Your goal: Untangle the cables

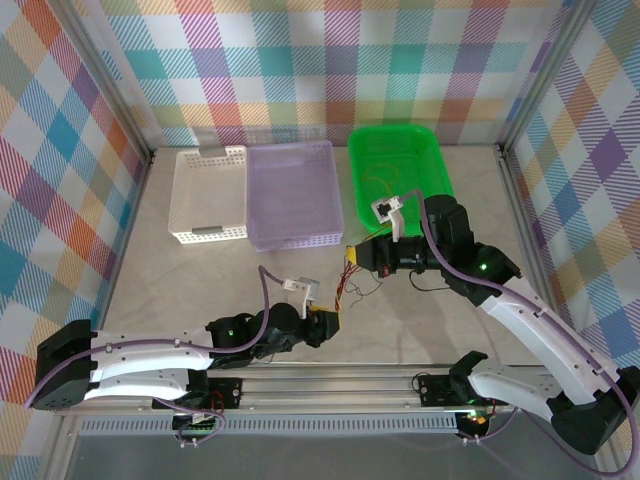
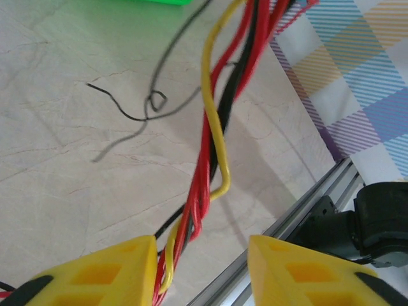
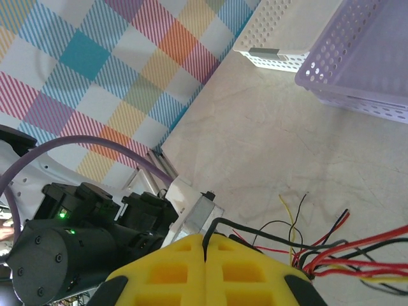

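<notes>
The cables [image 1: 350,288], a twisted bunch of thin red, yellow and black wires, stretch over the table between my two grippers. My left gripper [image 1: 326,325] is at their near end. In the left wrist view the bunch [image 2: 207,172] runs between the yellow fingers [image 2: 108,271], lying against the left one, with a wide gap to the other; the left gripper [image 2: 201,255] is open. My right gripper [image 1: 352,255] is at the far end. In the right wrist view the right gripper [image 3: 205,241] is shut on one black cable [image 3: 255,231], and the other cables [image 3: 338,252] trail off to the right.
A green bin [image 1: 352,170] stands at the back right, with a lilac basket [image 1: 290,190] and a white basket [image 1: 210,195] to its left. One loose black wire [image 2: 127,115] lies on the table. The metal rail [image 2: 287,223] runs along the near edge.
</notes>
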Controlling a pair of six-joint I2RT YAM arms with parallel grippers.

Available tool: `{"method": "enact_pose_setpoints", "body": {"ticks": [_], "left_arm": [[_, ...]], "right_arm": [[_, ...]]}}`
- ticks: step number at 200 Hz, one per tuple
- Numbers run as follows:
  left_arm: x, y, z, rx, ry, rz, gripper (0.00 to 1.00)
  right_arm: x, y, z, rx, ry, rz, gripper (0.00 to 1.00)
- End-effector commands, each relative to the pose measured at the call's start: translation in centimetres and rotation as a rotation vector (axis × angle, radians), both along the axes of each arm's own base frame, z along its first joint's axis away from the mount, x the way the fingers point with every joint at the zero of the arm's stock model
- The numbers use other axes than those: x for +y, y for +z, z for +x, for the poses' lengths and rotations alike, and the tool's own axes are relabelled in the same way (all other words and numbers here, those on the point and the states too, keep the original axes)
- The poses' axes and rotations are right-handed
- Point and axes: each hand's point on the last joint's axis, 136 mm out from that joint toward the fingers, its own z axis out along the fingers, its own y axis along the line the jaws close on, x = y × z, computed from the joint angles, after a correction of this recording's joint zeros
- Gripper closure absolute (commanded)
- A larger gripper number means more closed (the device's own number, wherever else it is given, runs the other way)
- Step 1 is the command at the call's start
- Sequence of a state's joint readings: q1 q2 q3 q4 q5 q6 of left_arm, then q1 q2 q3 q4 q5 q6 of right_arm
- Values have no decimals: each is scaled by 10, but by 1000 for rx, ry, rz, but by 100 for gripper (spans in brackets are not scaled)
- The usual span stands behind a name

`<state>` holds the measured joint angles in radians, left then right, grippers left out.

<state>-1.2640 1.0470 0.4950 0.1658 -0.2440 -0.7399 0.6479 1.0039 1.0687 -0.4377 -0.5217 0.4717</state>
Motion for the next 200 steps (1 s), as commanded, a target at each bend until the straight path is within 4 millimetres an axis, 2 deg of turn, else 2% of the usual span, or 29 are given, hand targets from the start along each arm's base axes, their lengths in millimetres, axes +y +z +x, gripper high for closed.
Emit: {"method": "enact_pose_setpoints", "body": {"ticks": [1, 17, 38, 56, 71, 86, 128, 174, 200], "left_arm": [[-4, -6, -2, 4, -29, 1, 50], [-7, -8, -3, 8, -41, 6, 50], [-6, -9, -3, 5, -38, 11, 61], [-5, -7, -2, -3, -35, 8, 75], [-3, -6, 0, -8, -25, 8, 91], [-2, -5, 0, -10, -19, 8, 100], [8, -3, 3, -17, 19, -18, 100], [28, -2, 10, -25, 96, -49, 100], [38, -1, 15, -27, 143, -67, 100]], "right_arm": [[5, 26, 1, -46, 19, 67, 100], [5, 27, 1, -43, 23, 72, 100], [5, 27, 0, -39, 26, 73, 100], [5, 26, -1, -37, 24, 73, 100], [4, 26, -1, -37, 21, 71, 100], [4, 24, -1, -34, 21, 70, 100], [0, 11, 2, -20, -8, 47, 100], [-19, -35, 29, 114, -113, -3, 100], [-26, -55, 30, 160, -118, -10, 56]]}}
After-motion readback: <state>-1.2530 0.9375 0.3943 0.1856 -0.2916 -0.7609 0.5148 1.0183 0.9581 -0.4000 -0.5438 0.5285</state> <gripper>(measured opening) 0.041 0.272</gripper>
